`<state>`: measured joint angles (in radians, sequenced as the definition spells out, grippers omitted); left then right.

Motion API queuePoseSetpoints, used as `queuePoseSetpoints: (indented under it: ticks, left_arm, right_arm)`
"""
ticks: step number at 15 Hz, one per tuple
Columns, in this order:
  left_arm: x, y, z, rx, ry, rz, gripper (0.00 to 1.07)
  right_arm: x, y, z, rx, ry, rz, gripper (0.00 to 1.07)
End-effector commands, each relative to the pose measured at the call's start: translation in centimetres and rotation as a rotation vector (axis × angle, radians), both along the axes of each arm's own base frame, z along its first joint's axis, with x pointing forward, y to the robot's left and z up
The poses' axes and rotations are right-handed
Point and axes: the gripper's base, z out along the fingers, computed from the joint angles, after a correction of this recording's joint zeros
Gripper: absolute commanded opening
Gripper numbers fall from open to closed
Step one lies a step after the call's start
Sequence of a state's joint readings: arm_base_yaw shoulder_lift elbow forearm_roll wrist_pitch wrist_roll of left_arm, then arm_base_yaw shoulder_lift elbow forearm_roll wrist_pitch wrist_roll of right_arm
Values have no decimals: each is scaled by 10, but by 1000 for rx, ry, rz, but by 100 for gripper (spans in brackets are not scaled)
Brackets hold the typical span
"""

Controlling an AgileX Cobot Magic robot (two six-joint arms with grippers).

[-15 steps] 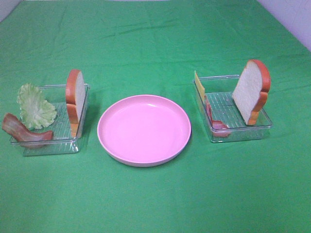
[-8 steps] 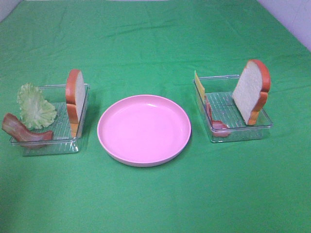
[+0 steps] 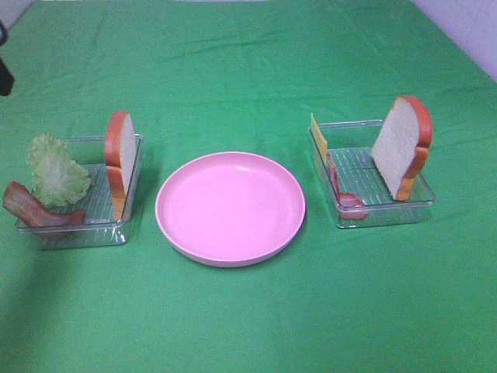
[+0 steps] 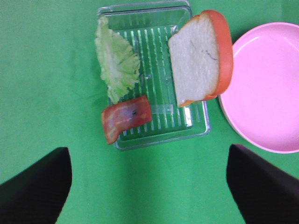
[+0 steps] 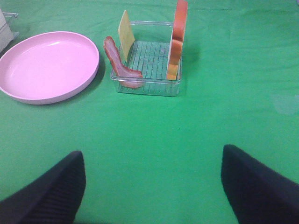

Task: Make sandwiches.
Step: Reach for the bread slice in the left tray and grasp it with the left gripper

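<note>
Left claw [image 4: 148, 154]: jaws stood wide apart with nothing between them. It hung above the green counter [image 3: 248, 326], clear of the left tray [image 4: 140, 8] and touching nothing.
Right claw [image 5: 152, 151]: jaws likewise wide apart and empty, high over the counter and well apart from the right tray [image 5: 145, 88].
Left tray, contents: lettuce leaf [image 4: 117, 60] leaned at the wall toward the counter's left edge. Left bacon strip [image 4: 125, 116] lay draped over the tray's near-left corner. Left bread slice [image 4: 198, 58] stood on edge against the wall beside the plate.
Right tray, contents: cheese slice [image 5: 124, 32] and right bacon strip [image 5: 119, 63] were propped along the wall facing the plate. Right bread slice [image 5: 177, 39] stood tilted at the opposite wall, toward the counter's right edge.
Pink plate [image 3: 230, 206]: sat at the middle of the counter, between the two trays, bare.
Sandwiches: none built; every part was in its tray.
Step in hand: judged to be the very start, an approach to a first ingredient, with no part lifted.
Next move: probably a bread slice as the base. A claw would need to come down over a standing slice, close across its two flat faces, lift it clear of the tray wall and lay it flat on the plate.
Risk: a leaning slice might tip if nudged before the jaws closed.
</note>
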<state>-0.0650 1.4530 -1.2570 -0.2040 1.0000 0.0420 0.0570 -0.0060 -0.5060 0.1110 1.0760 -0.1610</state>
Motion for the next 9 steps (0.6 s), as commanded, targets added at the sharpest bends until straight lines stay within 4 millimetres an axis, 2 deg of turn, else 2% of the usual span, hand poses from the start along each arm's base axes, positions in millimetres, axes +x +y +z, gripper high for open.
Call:
queuePoseSetpoints:
  ticks: [1, 3, 4, 5, 9]
  left_arm:
    - [28, -33, -7, -22, 63, -32, 85]
    - [45, -63, -19, 16, 138, -25, 85]
    - [54, -83, -30, 89, 176, -10, 85]
    - [58, -95, -37, 130, 181, -1, 85]
    - [74, -122, -78, 178, 248, -17, 85]
  right_arm:
    - [-1, 0, 0, 4, -21, 3, 76]
    - [-1, 0, 0, 4, -21, 3, 76]
    - [-1, 0, 0, 4, -21, 3, 76]
    - [-1, 0, 0, 4, -21, 3, 76]
    - [-1, 0, 0, 4, -21, 3, 76]
